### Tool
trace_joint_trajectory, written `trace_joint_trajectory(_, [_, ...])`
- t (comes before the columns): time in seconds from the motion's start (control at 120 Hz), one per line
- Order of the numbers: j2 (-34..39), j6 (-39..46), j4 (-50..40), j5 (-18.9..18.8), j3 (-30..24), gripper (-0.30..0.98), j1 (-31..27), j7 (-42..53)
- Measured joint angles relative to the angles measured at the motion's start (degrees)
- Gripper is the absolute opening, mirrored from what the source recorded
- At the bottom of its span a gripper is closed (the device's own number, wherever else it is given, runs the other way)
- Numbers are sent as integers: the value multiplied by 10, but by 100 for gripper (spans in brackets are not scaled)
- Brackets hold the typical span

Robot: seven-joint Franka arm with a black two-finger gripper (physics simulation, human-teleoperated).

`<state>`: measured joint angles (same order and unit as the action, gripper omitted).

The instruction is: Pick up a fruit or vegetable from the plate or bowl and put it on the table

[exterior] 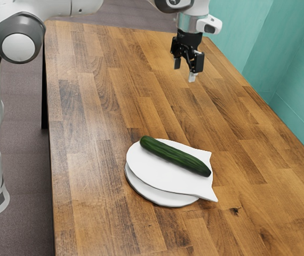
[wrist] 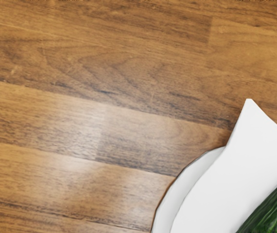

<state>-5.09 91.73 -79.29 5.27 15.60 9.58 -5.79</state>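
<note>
Exterior view: top plate point(exterior: 154, 170) hid most of lower plate point(exterior: 162, 198). Cuke point(exterior: 176, 156) lay on top plate, spanning roughly 11 to 3 o'clock. Probably firm, fairly light, slick, prone to roll; best pinched mid-length, across its width. Gripper point(exterior: 184, 70) hung wide and empty, toward 12 o'clock from it. Wrist view cropped most of cuke.

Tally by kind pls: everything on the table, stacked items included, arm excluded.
Cucumber: 1
White plate with a forked, fishtail-like end: 1
Round white plate under it: 1
Total: 3
</note>
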Motion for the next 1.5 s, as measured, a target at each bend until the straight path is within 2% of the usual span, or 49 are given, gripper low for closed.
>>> trace_joint_trajectory(0.508, [2,-22,26,-1,-10,69,-7,15])
trace_joint_trajectory(0.75, [-26,-38,25,-1,-31,69,1,113])
trace_joint_trajectory(0.95, [-61,-98,10,2,-38,69,1,210])
trace_joint_trajectory(1.075, [-73,-92,-19,14,-40,69,10,261])
trace_joint_trajectory(1.367, [-89,-74,-23,24,-41,69,34,344])
trace_joint_trajectory(1.5, [-90,-70,-24,27,-66,69,42,370])
